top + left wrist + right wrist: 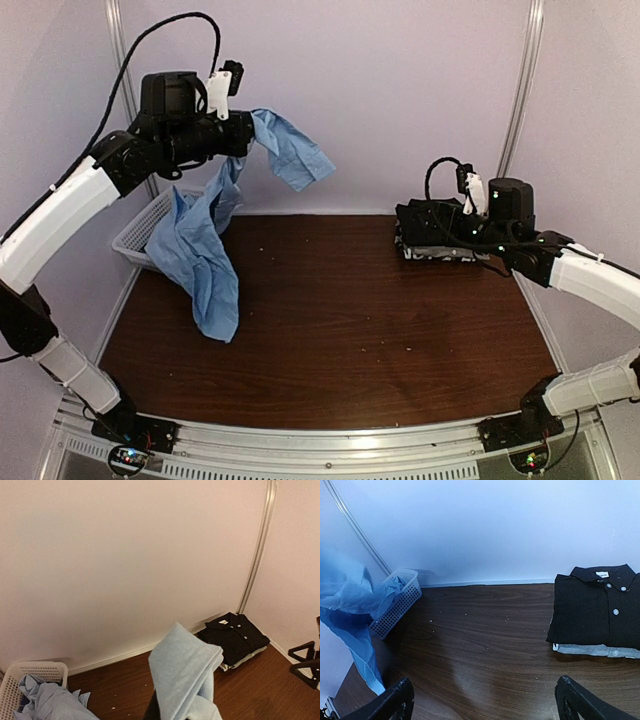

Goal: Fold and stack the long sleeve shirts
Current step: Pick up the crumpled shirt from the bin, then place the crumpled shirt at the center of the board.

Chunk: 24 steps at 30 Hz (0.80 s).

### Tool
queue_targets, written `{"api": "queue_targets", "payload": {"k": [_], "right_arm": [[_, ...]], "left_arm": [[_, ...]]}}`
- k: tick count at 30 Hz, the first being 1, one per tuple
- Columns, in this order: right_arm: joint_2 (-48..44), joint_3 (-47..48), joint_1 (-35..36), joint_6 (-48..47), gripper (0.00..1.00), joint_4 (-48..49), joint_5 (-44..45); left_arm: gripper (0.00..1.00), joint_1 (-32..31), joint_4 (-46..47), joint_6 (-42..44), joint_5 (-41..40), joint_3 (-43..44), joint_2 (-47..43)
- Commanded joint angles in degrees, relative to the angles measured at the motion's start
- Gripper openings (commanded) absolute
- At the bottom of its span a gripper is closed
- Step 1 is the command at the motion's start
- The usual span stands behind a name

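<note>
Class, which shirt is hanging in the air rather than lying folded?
The light blue shirt, held up by the left pincer; the black shirt lies neatly folded.

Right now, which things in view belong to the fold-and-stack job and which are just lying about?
Job: light blue shirt, hanging from the shut left hand; black shirt, folded, on top of a lighter folded shirt.
Lying about: white mesh basket; pale specks on the table.

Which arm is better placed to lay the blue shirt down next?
Probably left: left tool is shut on the light blue shirt; right tool is open, empty, near the black shirt.
</note>
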Motion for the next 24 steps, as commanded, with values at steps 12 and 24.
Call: {"api": "queue_targets", "payload": {"k": [12,24], "right_arm": [[-0.61,3.49,-0.23,-1.77,1.0,-1.12,5.61],[-3.79,2.46,-0.22,-1.93,1.0,-1.54,14.16]], "left_arm": [[0.0,-15.38,10.56,-0.7,10.11,0.91,2.02],[0.3,-19.95,11.85,-4.83,21.18,-4.87,9.62]]}}
